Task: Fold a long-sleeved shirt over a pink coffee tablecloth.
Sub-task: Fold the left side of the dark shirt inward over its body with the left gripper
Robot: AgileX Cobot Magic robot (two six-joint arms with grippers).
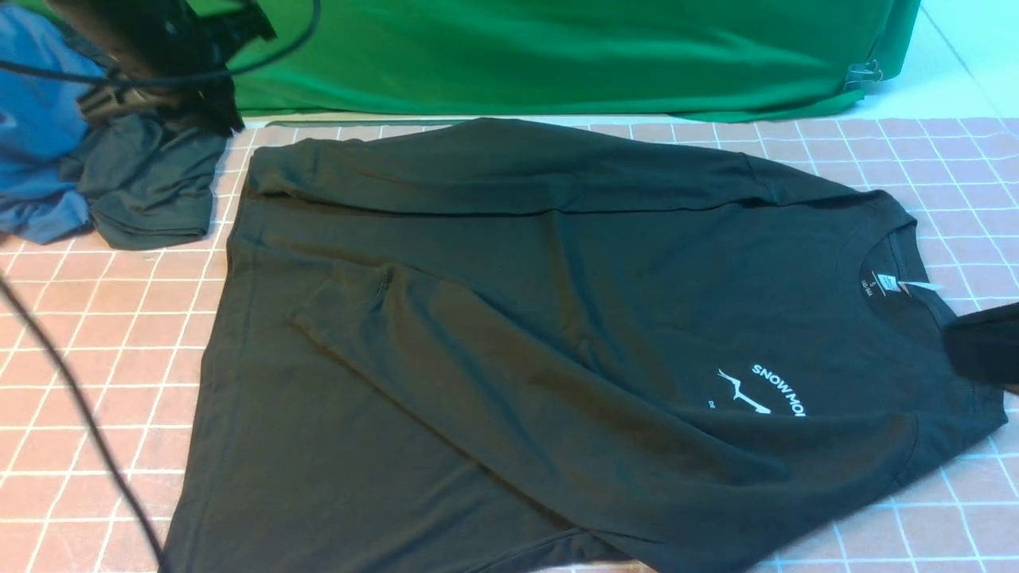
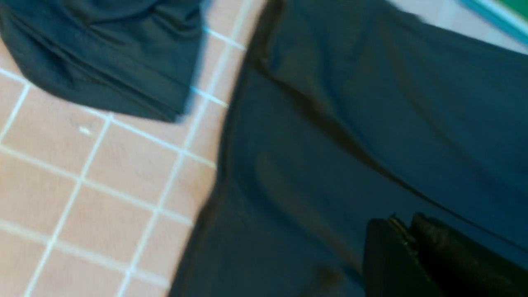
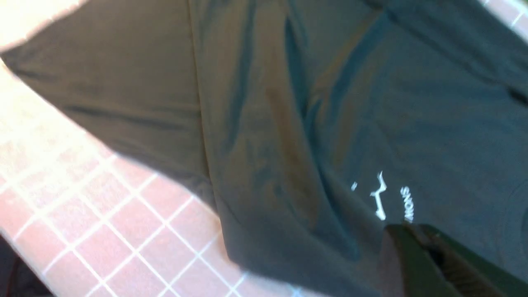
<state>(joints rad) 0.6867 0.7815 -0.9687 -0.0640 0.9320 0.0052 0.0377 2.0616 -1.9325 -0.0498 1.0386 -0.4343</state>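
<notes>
1. The long-sleeved shirt (image 1: 509,318) is soft, matt black cloth, smooth apart from shallow creases; its lettering is flat white print.
2. The pink coffee tablecloth (image 1: 103,334) looks like matt fabric, with thin white grid lines.
3. The green cloth (image 1: 557,56) is smooth with a faint sheen.
4. The blue garment (image 1: 36,135) and the small dark garment (image 1: 151,187) are matt, rumpled fabric.
5. The clip (image 1: 864,74) glints like metal.

— Where are we?
— In a test lab, we'd say: a green cloth (image 1: 557,56) hangs as backdrop, held by a clip (image 1: 864,76).
— We agree. A cable (image 1: 80,414) hangs above the tablecloth (image 1: 103,334), with other garments (image 1: 151,183) heaped aside.
</notes>
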